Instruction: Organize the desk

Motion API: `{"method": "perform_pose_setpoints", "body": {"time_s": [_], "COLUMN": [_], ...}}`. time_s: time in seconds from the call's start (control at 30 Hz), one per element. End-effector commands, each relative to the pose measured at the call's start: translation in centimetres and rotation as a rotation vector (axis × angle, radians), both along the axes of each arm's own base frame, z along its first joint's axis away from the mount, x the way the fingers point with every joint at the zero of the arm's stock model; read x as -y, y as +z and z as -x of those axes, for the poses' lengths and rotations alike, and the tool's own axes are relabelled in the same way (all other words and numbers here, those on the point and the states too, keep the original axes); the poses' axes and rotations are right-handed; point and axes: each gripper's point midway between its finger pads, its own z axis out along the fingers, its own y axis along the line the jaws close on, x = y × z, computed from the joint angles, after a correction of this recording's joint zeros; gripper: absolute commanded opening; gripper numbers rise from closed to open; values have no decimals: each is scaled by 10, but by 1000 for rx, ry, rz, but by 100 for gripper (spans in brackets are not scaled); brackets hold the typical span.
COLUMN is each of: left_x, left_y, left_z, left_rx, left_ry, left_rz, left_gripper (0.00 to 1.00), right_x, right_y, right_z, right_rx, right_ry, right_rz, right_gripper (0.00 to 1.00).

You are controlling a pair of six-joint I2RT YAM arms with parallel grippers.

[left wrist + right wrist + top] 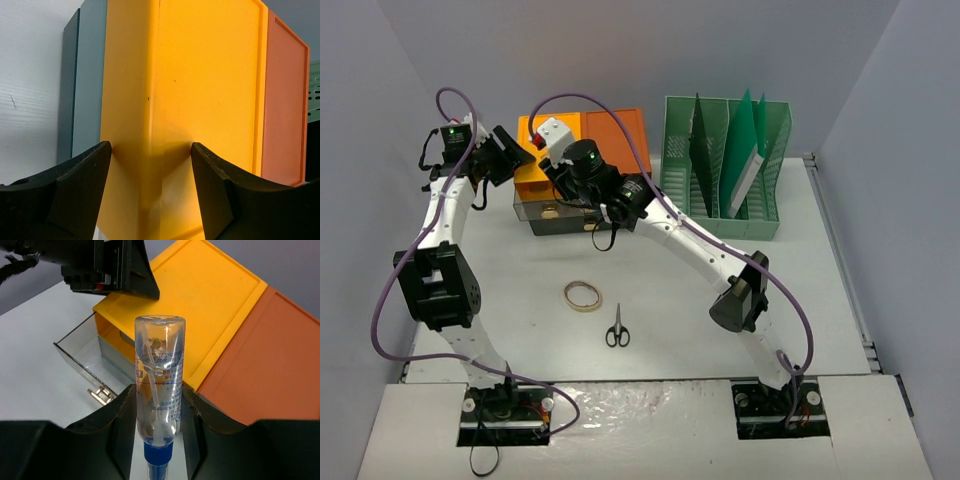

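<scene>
A clear bottle (159, 375) with a blue cap sits between my right gripper's (159, 390) jaws, which are shut on it. Its cap points back at the wrist and its base points toward the yellow drawer unit (200, 305). Below it on the left, the unit's clear drawer (82, 352) stands pulled out, with a small metal item (100, 396) at its front. My left gripper (150, 150) is open. Its fingertips (102, 150) straddle the yellow unit's (200, 80) top-left edge, one on each face. The off-white desk (670, 320) carries everything.
An orange unit (620, 135) adjoins the yellow one (535, 160) on the right. A green slotted file rack (725, 170) holding sheets stands at the back right. A tape ring (583, 296) and black scissors (617, 330) lie on the desk in front. Grey walls enclose three sides.
</scene>
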Motion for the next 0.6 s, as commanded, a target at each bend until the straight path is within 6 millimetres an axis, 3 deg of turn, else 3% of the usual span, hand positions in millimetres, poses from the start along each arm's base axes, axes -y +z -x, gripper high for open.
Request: {"method": "perform_pose_setpoints", "body": {"time_s": [0.0,0.17,0.57], "left_x": [-1,-1,-4], "left_y": [-18,-22,-23], "left_z": [14,18,22], "left_rx": [-87,-98,-105], "left_ry": [-14,-13,-18], "left_rz": [-50,-58,-84], "left_gripper": [60,60,60], "right_x": [-20,-24,-28], "right_y": [59,50,7], "right_z": [-14,-32,-50], "right_rx": [174,199,172], "right_ry": [75,85,130], "right_rz": [-142,-170,-153], "right_gripper": [0,0,0]}}
